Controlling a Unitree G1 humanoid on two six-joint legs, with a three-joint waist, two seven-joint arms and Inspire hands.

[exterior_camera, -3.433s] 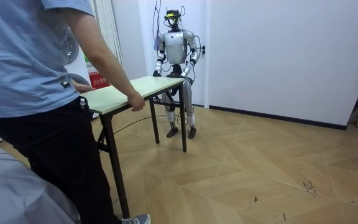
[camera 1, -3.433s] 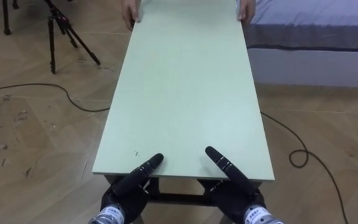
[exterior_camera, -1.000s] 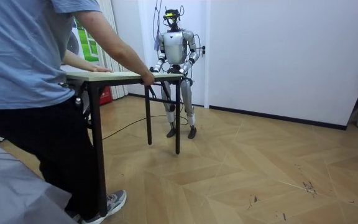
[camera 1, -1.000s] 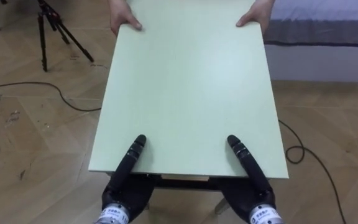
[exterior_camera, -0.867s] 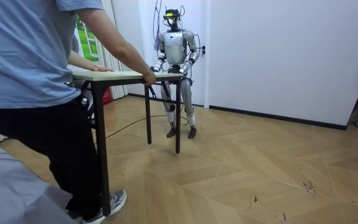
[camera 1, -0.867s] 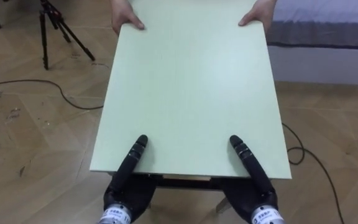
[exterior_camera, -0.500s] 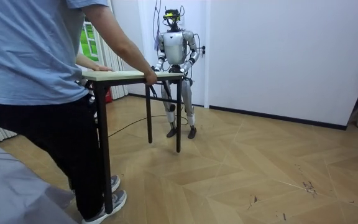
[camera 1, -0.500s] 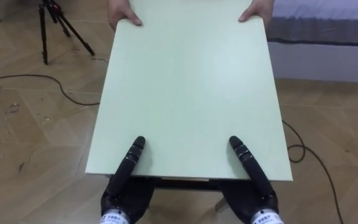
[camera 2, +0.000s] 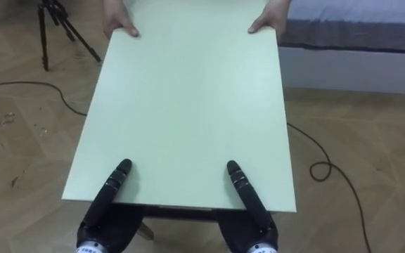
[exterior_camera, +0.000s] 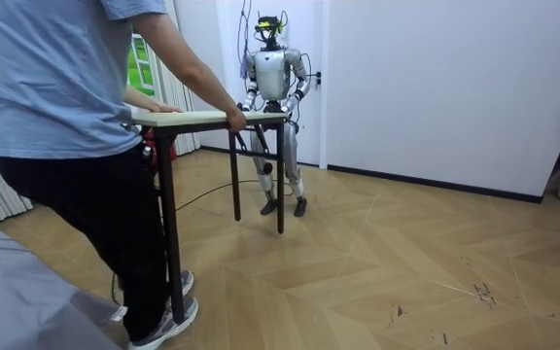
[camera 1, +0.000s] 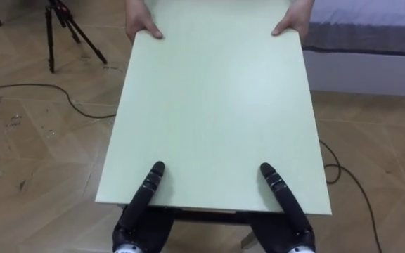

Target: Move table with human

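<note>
A long pale green table [camera 1: 213, 105] with dark legs stretches away from me. My left hand [camera 1: 146, 188] and right hand [camera 1: 280, 191] grip its near edge, thumbs lying on top and fingers tucked underneath. At the far end a person's hands [camera 1: 143, 28] [camera 1: 290, 27] grasp the two corners. In the room view the table [exterior_camera: 202, 118] hangs level between the person [exterior_camera: 66, 97] and me; I stand upright close to the white wall.
A black tripod [camera 1: 55, 28] stands on the floor at the far left, and a dark cable [camera 1: 41, 90] runs below it. A grey bed [camera 1: 371, 31] lies at the far right. Open wooden floor [exterior_camera: 406, 272] spreads toward the room view's right.
The person's end, low and tilted at first, has come up level. Over the last second the person stepped and that end shifted slightly toward the room view's right. Both my grips are unchanged.
</note>
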